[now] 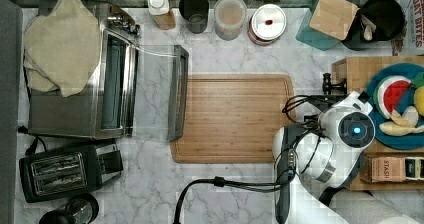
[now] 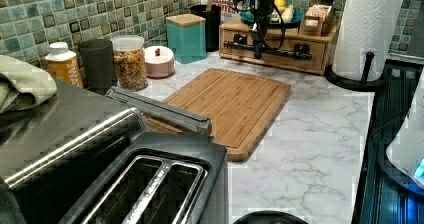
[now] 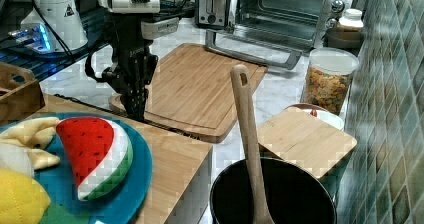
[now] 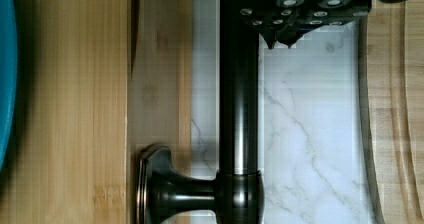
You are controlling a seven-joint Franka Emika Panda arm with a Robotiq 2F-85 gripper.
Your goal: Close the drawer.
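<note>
At the counter's edge on the top view's right, the drawer sits nearly flush in its wooden box. Its rigid front should slide lightly when pushed by the handle. The gripper, fingertips together and empty, hangs beside it.

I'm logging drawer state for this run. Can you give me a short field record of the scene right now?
drawer: looks pushed in, front board about flush with the wooden box
handle: dark bar across the drawer front
gripper: jaws together, beside the handle bar
cutting board: flat on the marble counter
fruit plate: on the box top
</note>
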